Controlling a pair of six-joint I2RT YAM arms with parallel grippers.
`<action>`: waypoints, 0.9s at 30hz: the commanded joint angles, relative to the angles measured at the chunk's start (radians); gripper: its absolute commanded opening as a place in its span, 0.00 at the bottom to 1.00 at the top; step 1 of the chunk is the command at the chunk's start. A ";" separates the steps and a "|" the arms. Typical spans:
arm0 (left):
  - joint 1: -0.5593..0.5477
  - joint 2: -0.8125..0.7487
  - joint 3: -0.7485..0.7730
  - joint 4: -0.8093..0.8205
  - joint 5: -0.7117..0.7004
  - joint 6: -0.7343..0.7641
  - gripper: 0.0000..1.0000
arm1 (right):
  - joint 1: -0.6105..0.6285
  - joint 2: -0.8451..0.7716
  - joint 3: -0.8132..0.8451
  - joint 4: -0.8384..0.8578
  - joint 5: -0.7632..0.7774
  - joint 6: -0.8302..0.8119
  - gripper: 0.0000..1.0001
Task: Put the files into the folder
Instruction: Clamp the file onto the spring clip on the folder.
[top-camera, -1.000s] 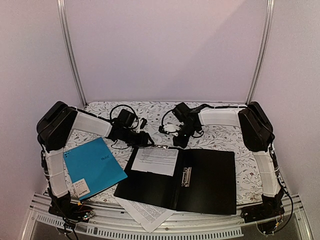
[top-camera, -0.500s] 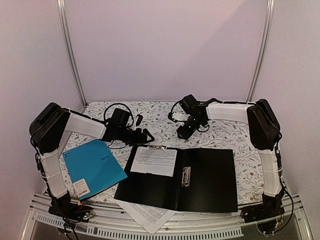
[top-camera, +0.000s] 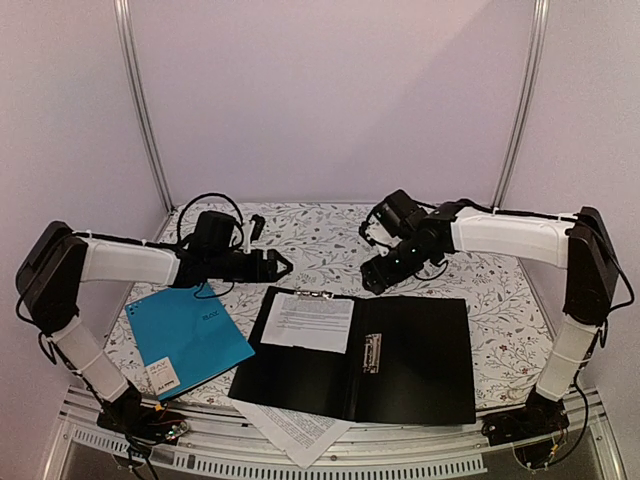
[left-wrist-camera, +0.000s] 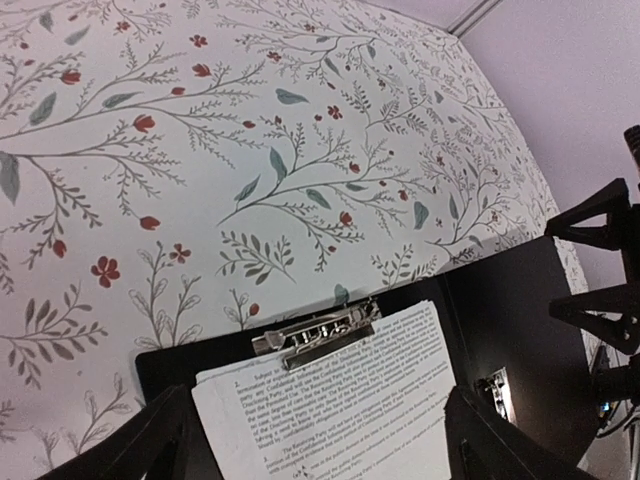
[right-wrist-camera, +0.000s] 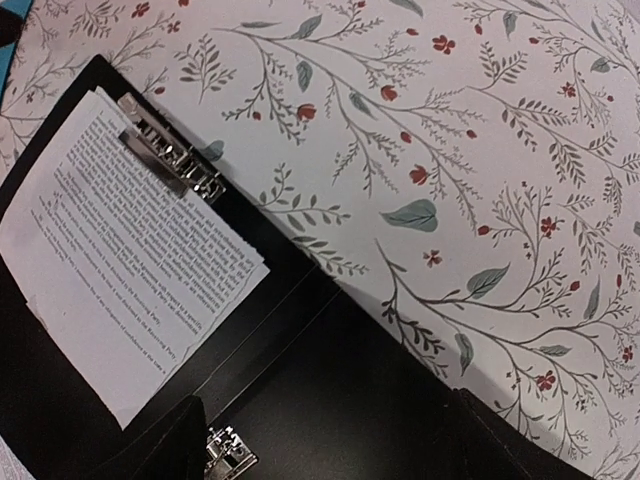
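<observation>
The black folder (top-camera: 420, 360) lies open on the table. A stack of printed files (top-camera: 312, 322) rests on its left half, its top edge under a silver clip (top-camera: 318, 295). One more printed sheet (top-camera: 290, 428) pokes out from under the folder's front edge. My left gripper (top-camera: 283, 266) hovers open just beyond the folder's far left corner. In its wrist view the files (left-wrist-camera: 350, 400) and clip (left-wrist-camera: 315, 335) lie below the wide-apart fingers (left-wrist-camera: 150, 440). My right gripper (top-camera: 372, 278) hangs open over the far edge, above bare folder (right-wrist-camera: 380, 400), holding nothing.
A teal-blue folder (top-camera: 190, 335) lies to the left of the black one. A small metal clip (right-wrist-camera: 228, 450) sits on the folder's spine. A flowered cloth (top-camera: 330, 225) covers the table, with white walls and two metal posts (top-camera: 140, 110) behind.
Both arms have pulled back from the clip, the left one leftward and the right one rightward and up. Both grippers have opened. The files stay under the clip.
</observation>
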 joint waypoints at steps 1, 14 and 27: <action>-0.007 -0.089 -0.103 -0.052 -0.057 0.055 0.88 | 0.160 -0.039 -0.073 -0.123 0.134 0.196 0.83; -0.053 -0.164 -0.166 -0.074 -0.095 0.069 0.88 | 0.396 0.121 -0.045 -0.285 0.256 0.500 0.75; -0.232 -0.179 -0.243 -0.185 -0.218 0.039 0.88 | 0.348 0.218 -0.037 -0.254 0.324 0.570 0.43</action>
